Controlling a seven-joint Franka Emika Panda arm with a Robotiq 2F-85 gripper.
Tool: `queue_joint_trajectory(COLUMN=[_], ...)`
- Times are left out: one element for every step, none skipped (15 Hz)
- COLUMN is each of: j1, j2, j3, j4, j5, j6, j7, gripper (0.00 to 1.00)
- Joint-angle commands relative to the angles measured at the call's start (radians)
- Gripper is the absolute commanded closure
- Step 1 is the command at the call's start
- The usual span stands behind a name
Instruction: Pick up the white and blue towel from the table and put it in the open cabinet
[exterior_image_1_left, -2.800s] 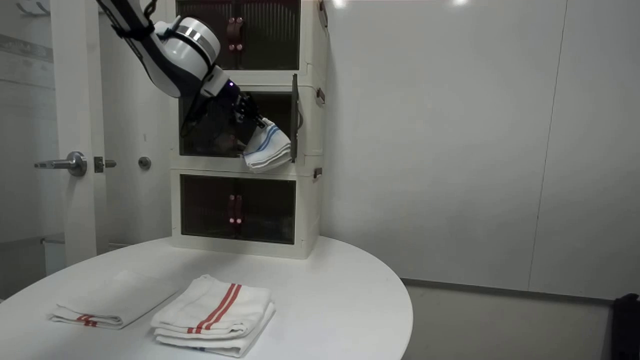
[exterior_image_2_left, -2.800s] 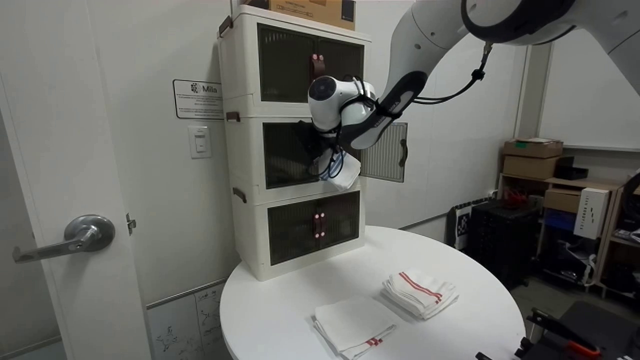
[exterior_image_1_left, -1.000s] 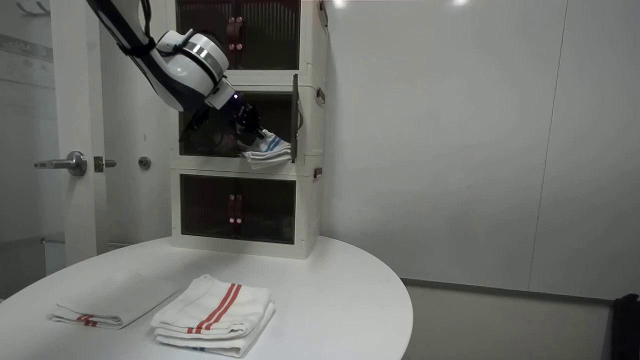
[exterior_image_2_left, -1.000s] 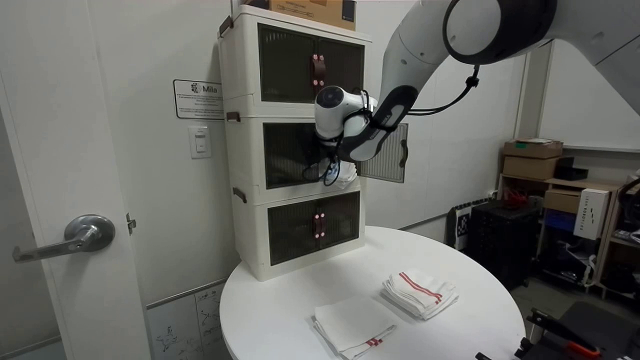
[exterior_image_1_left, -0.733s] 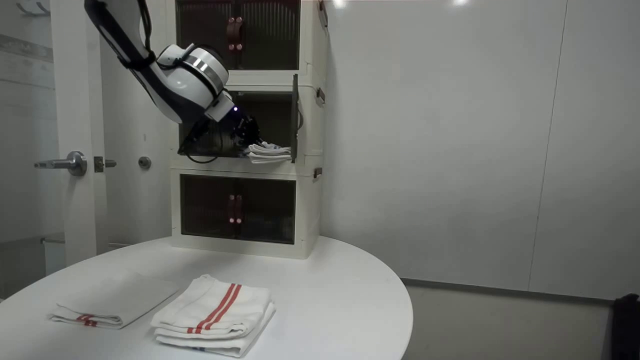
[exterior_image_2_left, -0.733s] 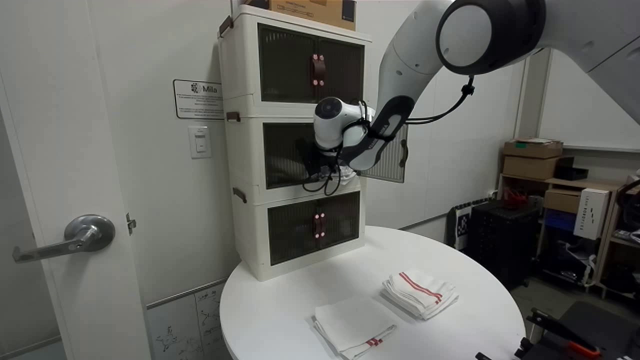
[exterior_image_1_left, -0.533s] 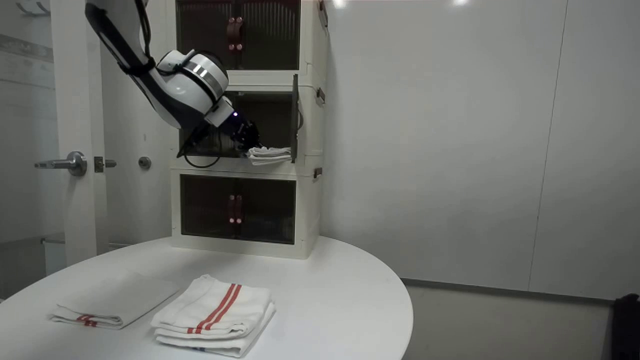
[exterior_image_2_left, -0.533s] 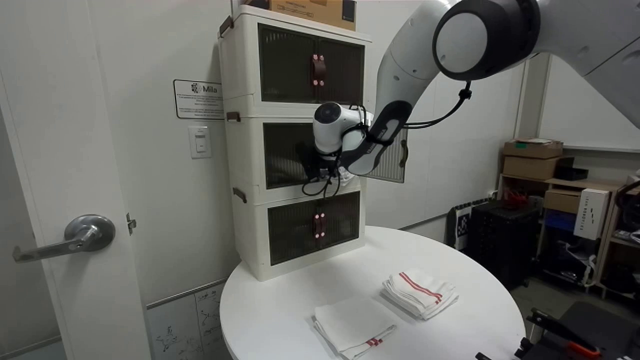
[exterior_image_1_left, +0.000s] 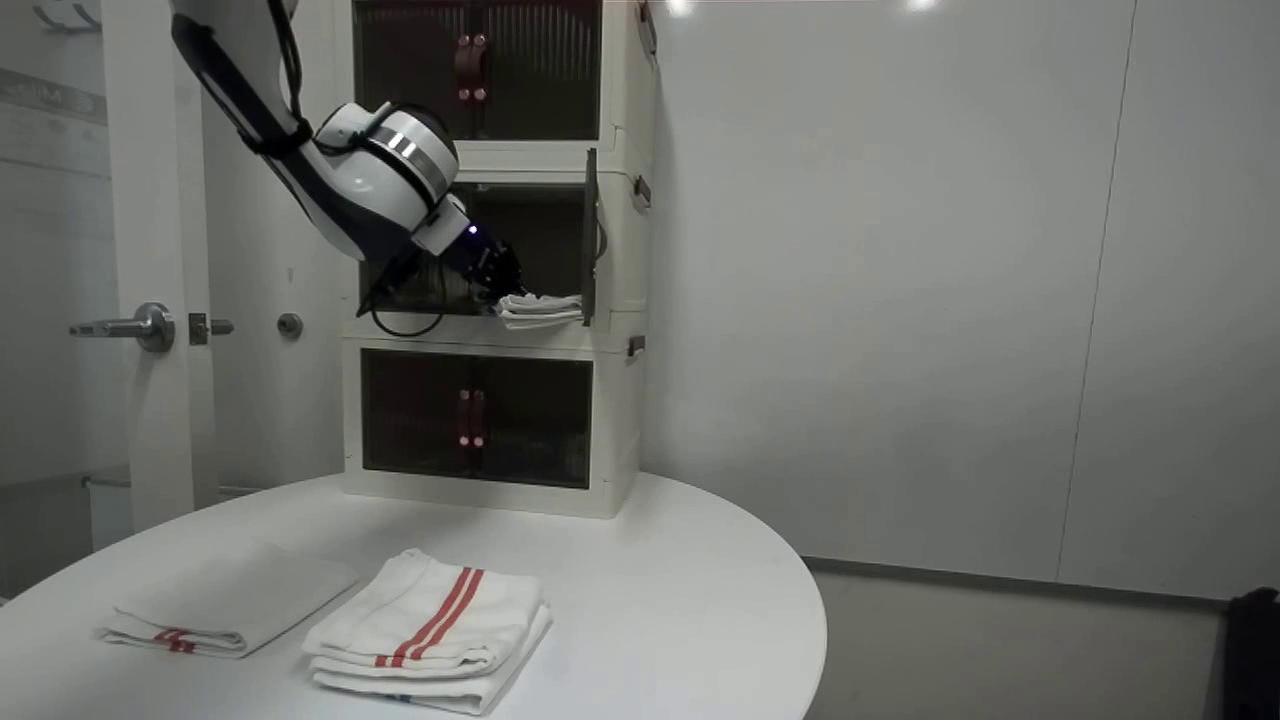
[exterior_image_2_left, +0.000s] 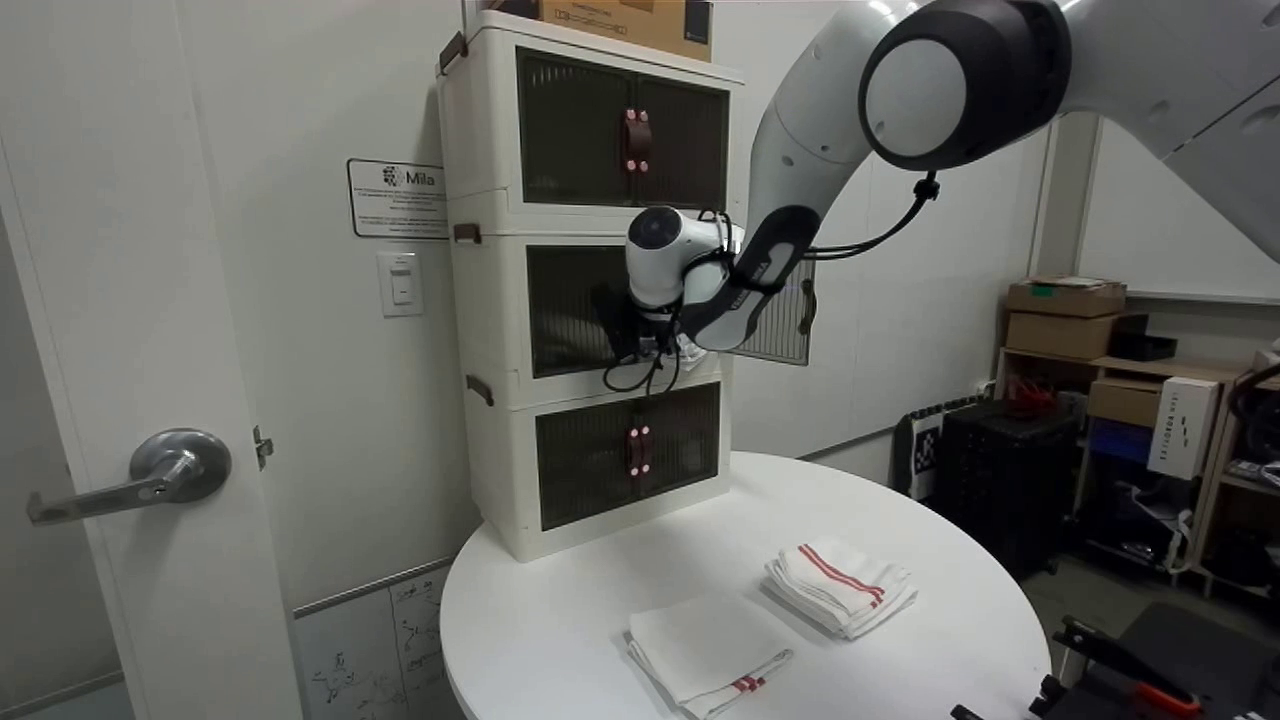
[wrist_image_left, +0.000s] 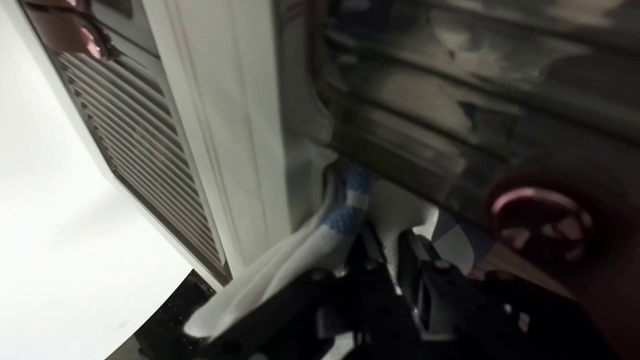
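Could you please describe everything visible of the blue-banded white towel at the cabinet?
The folded white towel looks like soft cloth in layers, two blue bands showing. It lies nearly flat on the lower edge of the open white-framed cabinet, jutting out slightly. The black gripper grips it.

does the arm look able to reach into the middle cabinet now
Probably yes: the open door leaves a gap at the end effector, though the shut door beside it narrows the way.

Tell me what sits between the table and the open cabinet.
In both exterior views, a shut, dark-fronted box unit stands between the table and the cabinet.
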Motion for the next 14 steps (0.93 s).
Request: queue_joint_trajectory(j1=[-0.031,-0.037,-0.043,-0.048,-0.053,-0.057,-0.061,-0.064,-0.067,-0.069,-0.071,-0.072,-0.073,-0.074], j2=[0.094,0.103,0.111,0.116,0.122,0.125,0.130,0.133,0.135,0.136,0.137,0.136,0.136,0.137], j3=[-0.035,-0.032,-0.028,-0.026,-0.025,-0.023,-0.023,-0.024,-0.024,-0.025,-0.026,-0.028,-0.028,-0.029], j4=[0.129,0.142,0.156,0.166,0.176,0.183,0.192,0.200,0.207,0.213,0.218,0.221,0.224,0.228], j5=[0.048,0.044,0.041,0.039,0.037,0.039,0.042,0.044,0.046,0.049,0.049,0.050,0.052,0.053], j6=[0.003,0.004,0.004,0.005,0.008,0.012,0.014,0.016,0.018,0.019,0.020,0.021,0.022,0.021], j7=[0.043,0.043,0.044,0.044,0.045,0.041,0.038,0.038,0.037,0.038,0.038,0.041,0.042,0.041], gripper=[0.91,0.91,0.91,0.91,0.91,0.91,0.91,0.91,0.91,0.91,0.91,0.91,0.91,0.91])
